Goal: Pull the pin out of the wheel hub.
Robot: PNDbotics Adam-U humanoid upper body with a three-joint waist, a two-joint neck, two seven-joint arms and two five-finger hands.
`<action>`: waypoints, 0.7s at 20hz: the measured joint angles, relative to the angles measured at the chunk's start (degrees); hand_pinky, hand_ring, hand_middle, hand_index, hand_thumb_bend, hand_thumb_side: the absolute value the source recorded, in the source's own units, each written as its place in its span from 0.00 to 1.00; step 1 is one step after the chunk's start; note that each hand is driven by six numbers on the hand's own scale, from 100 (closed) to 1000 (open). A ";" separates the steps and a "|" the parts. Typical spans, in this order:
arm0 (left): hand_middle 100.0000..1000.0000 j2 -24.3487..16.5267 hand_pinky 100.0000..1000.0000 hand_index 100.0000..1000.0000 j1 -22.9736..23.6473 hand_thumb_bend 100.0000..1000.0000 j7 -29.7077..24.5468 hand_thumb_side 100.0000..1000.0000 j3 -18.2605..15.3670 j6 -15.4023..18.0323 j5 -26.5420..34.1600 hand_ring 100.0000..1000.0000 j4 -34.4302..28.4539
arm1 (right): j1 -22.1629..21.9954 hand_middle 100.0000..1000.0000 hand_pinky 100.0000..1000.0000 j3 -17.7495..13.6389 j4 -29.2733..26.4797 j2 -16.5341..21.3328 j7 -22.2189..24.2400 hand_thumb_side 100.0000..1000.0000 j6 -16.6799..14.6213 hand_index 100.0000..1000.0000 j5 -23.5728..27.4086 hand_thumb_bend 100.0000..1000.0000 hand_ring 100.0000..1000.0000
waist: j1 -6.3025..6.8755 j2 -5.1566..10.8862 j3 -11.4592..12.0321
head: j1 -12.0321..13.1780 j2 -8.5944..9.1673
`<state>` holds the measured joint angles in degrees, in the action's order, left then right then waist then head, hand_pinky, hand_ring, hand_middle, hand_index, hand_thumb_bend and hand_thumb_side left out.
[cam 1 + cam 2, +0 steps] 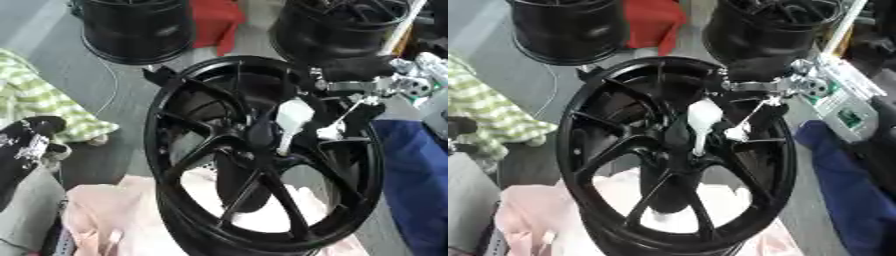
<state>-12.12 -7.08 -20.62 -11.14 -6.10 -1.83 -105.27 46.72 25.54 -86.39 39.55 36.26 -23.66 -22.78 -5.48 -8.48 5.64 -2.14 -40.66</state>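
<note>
In the left eye view, the black wheel hub lies face up on pink cloth. The right hand reaches over its top rim, black fingers beside the white pin at the hub's centre. The left hand rests idle left of the hub (fingers unclear).

In the right eye view, the pin's tip looks seated, so pulling remains.

So that's three black wheels total: one big spoked wheel hub up front, plus two more wheels behind it, one back-left and one back-right. One white pin sits at the hub's center. Two robot hands: right hand on the hub, left hand off to its left.
</note>
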 measured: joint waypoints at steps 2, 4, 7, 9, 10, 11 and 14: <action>0.68 0.00 0.63 0.72 0.02 0.00 -0.02 0.48 0.00 -0.02 0.00 0.82 0.00 | 0.15 0.18 0.62 -0.39 -0.79 0.05 -0.53 0.26 0.58 0.35 1.29 0.00 0.55 | -0.01 0.00 -0.06 | 0.00 0.00; 0.68 0.00 0.63 0.72 0.02 0.00 -0.05 0.48 0.00 -0.05 0.00 0.82 0.00 | 0.27 0.17 0.61 -0.97 -1.51 0.22 -0.99 0.26 1.29 0.34 2.59 0.00 0.55 | -0.01 0.01 -0.19 | 0.00 0.00; 0.68 0.00 0.63 0.72 0.05 0.00 -0.12 0.48 0.00 -0.11 0.00 0.82 0.00 | 0.69 0.16 0.60 -2.02 -2.50 1.09 -1.41 0.27 2.52 0.34 4.86 0.00 0.54 | -0.05 0.05 -0.42 | 0.00 0.00; 0.68 0.00 0.63 0.72 0.09 0.00 -0.19 0.48 0.00 -0.18 0.00 0.82 0.00 | 0.79 0.16 0.59 -2.93 -3.26 1.95 -1.73 0.28 3.33 0.33 6.40 0.00 0.53 | -0.14 0.12 -0.66 | 0.00 -0.01; 0.68 0.00 0.63 0.72 0.11 0.00 -0.21 0.48 -0.01 -0.19 -0.02 0.82 0.00 | 0.88 0.16 0.59 -3.53 -3.69 2.50 -2.03 0.28 3.78 0.33 7.34 0.00 0.53 | -0.18 0.17 -0.76 | 0.01 -0.03; 0.68 0.00 0.63 0.72 0.16 0.00 -0.22 0.48 -0.01 -0.20 -0.03 0.82 0.00 | 0.92 0.16 0.58 -4.24 -4.18 3.11 -2.44 0.28 4.25 0.33 8.11 0.00 0.52 | -0.23 0.21 -0.90 | 0.02 -0.06; 0.68 -0.02 0.63 0.72 0.49 0.00 -0.21 0.48 -0.02 -0.20 -0.05 0.82 0.00 | 0.39 0.15 0.57 -6.76 -5.71 5.42 -4.30 0.29 5.80 0.32 10.97 0.00 0.51 | -0.34 0.39 -1.36 | 0.11 -0.11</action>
<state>-12.13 -6.59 -20.83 -11.17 -6.30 -1.89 -105.27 47.10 18.79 -92.10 44.98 31.96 -17.86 -11.81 -5.82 -8.10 4.28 -2.03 -40.77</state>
